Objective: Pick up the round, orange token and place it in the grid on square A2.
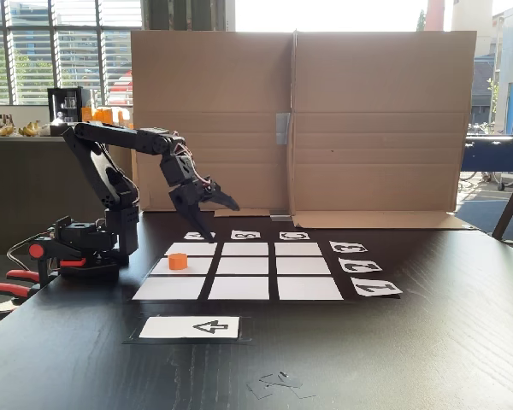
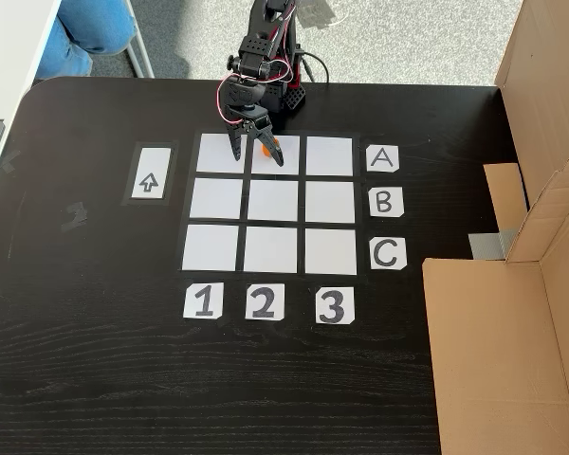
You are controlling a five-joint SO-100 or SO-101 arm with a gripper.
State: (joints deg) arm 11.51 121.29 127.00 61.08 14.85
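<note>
The orange token (image 1: 178, 260) rests on square A2 (image 1: 202, 266), the middle cell of the left column in the side fixed view. From above, the token (image 2: 266, 147) peeks out between the fingers on square A2 (image 2: 290, 156), top row, middle. The grid (image 1: 244, 289) (image 2: 273, 201) lies flat with its letter and number labels around it. My gripper (image 1: 223, 222) (image 2: 258, 160) hangs open a little above the grid's A edge. One finger points down, the other juts sideways. It holds nothing and stands clear of the token.
A white card with a black arrow (image 1: 191, 326) (image 2: 148, 183) lies beside the grid. A tall cardboard wall (image 1: 299, 120) (image 2: 512, 313) closes the far side. Red clamps (image 1: 17, 286) hold the arm's base. A person's knee in blue jeans (image 2: 90, 28) is beyond the table.
</note>
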